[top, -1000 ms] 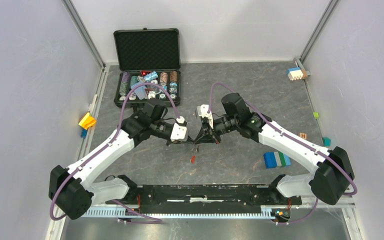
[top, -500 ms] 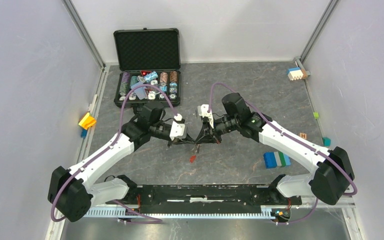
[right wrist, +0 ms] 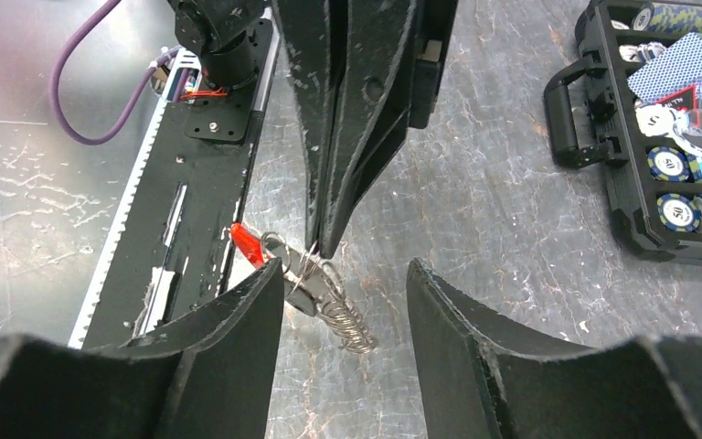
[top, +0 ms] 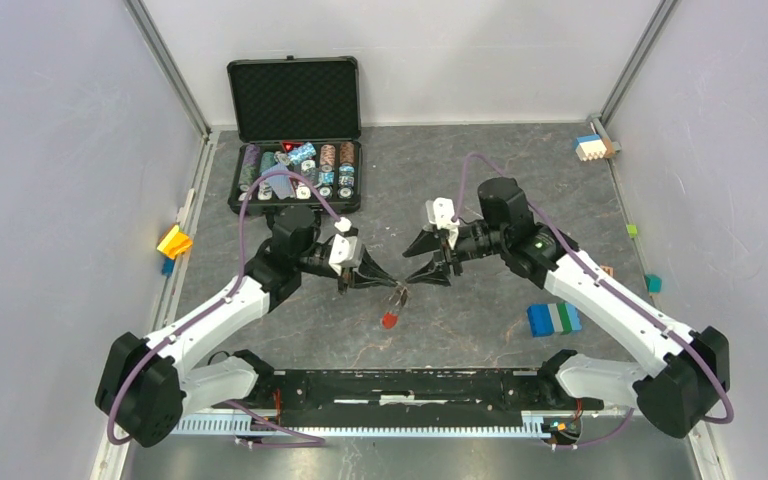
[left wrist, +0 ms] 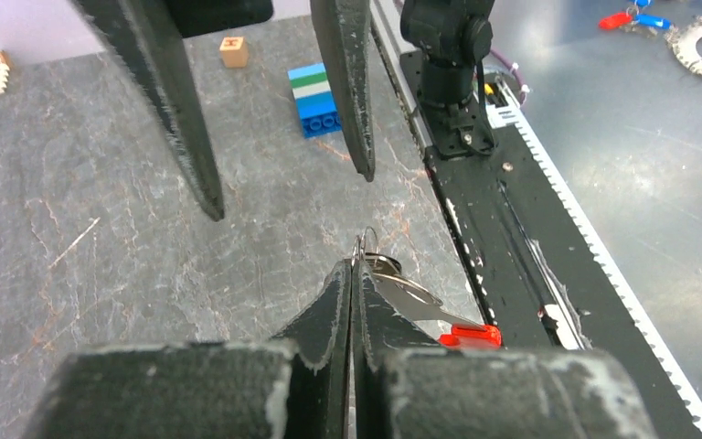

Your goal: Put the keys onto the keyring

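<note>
My left gripper (top: 392, 284) is shut on the keyring (top: 399, 296), pinching the thin silver ring (left wrist: 366, 247) at its fingertips above the table. The red tag (top: 389, 320) hangs below it, along with a coiled silver chain (right wrist: 349, 318). A small dark-headed key (right wrist: 302, 300) seems to hang on the ring beside the chain, partly hidden by my right finger. My right gripper (top: 409, 266) faces the left one, open, its fingers (right wrist: 228, 329) standing either side of the hanging keyring without touching it. The red tag (left wrist: 469, 337) also shows past a flat silver blade (left wrist: 416, 300).
An open black case (top: 295, 100) of poker chips (right wrist: 672, 165) stands at the back left. A blue-green-white block stack (top: 553, 318) and a small wooden cube (left wrist: 232, 50) lie to the right. Small blocks sit along the side edges. The black base rail (top: 410, 385) runs along the near edge.
My right gripper has opened, let go and drawn back to the right. My left gripper has turned and stays shut on the keyring, which now hangs from it alone.
</note>
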### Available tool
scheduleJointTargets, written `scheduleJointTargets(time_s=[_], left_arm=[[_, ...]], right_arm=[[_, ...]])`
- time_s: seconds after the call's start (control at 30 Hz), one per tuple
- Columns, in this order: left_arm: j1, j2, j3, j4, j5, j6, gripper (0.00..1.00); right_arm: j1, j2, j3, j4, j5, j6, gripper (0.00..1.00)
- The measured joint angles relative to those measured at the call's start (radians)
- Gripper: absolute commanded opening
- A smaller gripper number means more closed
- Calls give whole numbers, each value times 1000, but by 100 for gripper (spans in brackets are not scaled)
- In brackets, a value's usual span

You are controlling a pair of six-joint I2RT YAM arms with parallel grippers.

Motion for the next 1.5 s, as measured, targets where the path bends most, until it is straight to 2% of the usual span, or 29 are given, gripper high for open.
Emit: scheduleJointTargets(time_s=[0.2, 0.37, 0.53, 0.73, 1.17, 1.5], left_arm=[[11, 1, -26, 252, 18, -209, 2], [18, 5, -26, 357, 16, -295, 2], [18, 12, -26, 381, 16, -312, 2], [18, 12, -26, 381, 7, -314, 2], [34, 11, -27, 391, 0, -324, 2], [39, 10, -55, 467, 25, -378, 2]], right_arm=[[-13, -34, -54, 8, -42, -16, 53], [-13, -23, -90, 21, -59, -1, 44], [-13, -20, -90, 49, -61, 11, 37], [-13, -14, -90, 53, -63, 13, 24], [-13, -14, -92, 44, -49, -16, 18], [-13, -6, -97, 38, -41, -22, 0]])
